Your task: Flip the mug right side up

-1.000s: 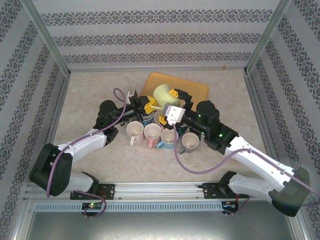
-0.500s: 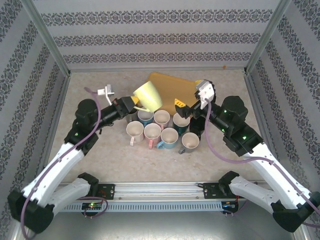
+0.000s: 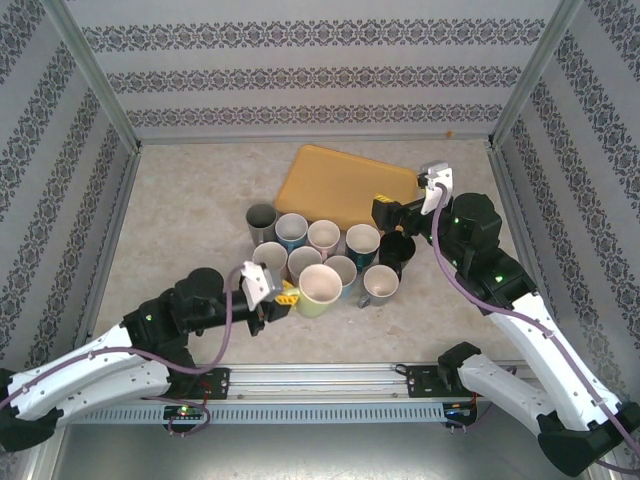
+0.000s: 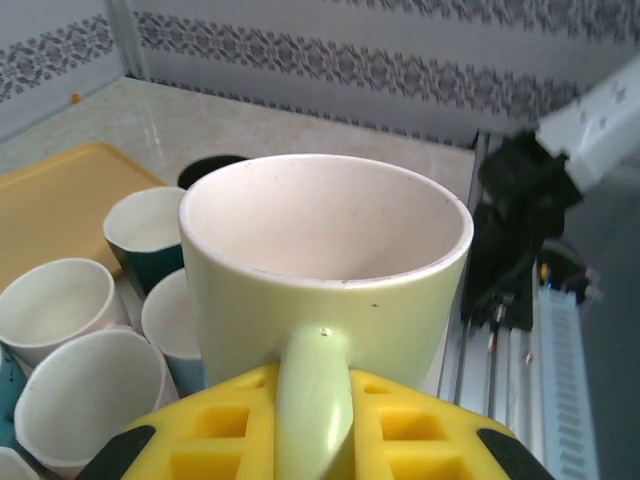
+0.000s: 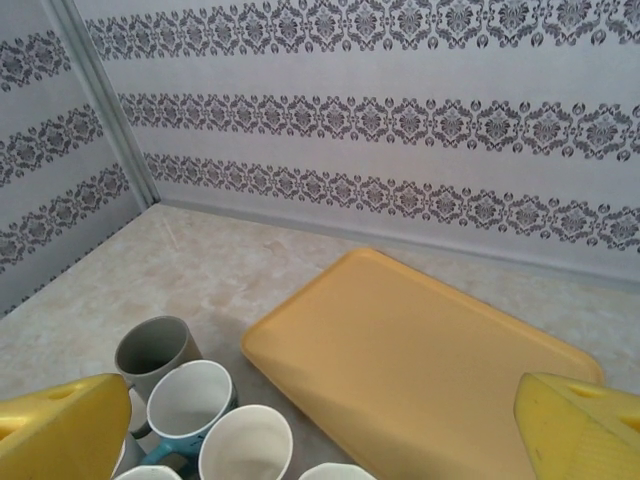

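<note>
Nearest the arm bases, in front of the other mugs [image 3: 323,236], the left gripper [image 3: 284,296] is clenched on the handle of the pale green mug [image 3: 320,288]. Its mouth faces up, so the turning looks done; setting down and release are left. Its base is hidden, but the mug is held well above the bench [image 3: 180,230]. Farther back, the right gripper [image 3: 392,212] hangs spread and empty beside the yellow tray [image 3: 340,175].

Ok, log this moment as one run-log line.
mug: pale green, mouth up | left jaws: shut on its handle | right jaws: open, empty, near tray | status: upright, not released
</note>
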You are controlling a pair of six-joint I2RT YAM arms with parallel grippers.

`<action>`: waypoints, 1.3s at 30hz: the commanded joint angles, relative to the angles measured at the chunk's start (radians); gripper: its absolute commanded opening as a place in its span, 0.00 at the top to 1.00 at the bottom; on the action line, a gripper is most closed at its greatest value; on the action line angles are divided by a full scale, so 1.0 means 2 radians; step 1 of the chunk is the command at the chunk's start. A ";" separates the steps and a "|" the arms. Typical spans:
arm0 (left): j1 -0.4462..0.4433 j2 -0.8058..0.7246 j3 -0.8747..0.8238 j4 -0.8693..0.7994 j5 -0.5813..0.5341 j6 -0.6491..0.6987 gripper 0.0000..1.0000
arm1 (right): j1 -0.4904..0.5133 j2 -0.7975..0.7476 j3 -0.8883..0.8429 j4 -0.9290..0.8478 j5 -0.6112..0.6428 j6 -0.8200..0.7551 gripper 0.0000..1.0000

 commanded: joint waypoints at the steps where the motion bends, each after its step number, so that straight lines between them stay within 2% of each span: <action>1: -0.044 -0.014 -0.029 0.074 -0.058 0.060 1.00 | -0.003 -0.011 -0.011 -0.001 -0.013 0.023 0.02; 6: -0.121 0.031 -0.091 0.215 -0.132 0.041 1.00 | -0.003 -0.014 -0.017 -0.005 -0.019 0.027 0.02; 8: -0.133 0.063 -0.108 0.269 -0.148 0.036 1.00 | -0.004 -0.018 -0.021 -0.003 -0.020 0.028 0.02; 14: -0.134 0.111 -0.172 0.428 -0.183 0.030 1.00 | -0.003 -0.023 -0.031 -0.001 -0.021 0.030 0.02; 24: -0.134 0.233 -0.228 0.598 -0.195 -0.013 1.00 | -0.003 -0.022 -0.032 -0.003 -0.020 0.031 0.02; 31: -0.133 0.285 -0.249 0.669 -0.219 -0.050 1.00 | -0.003 -0.026 -0.042 0.004 -0.018 0.031 0.02; 39: -0.131 0.354 -0.252 0.727 -0.221 -0.088 0.98 | -0.004 -0.026 -0.047 0.004 -0.016 0.032 0.02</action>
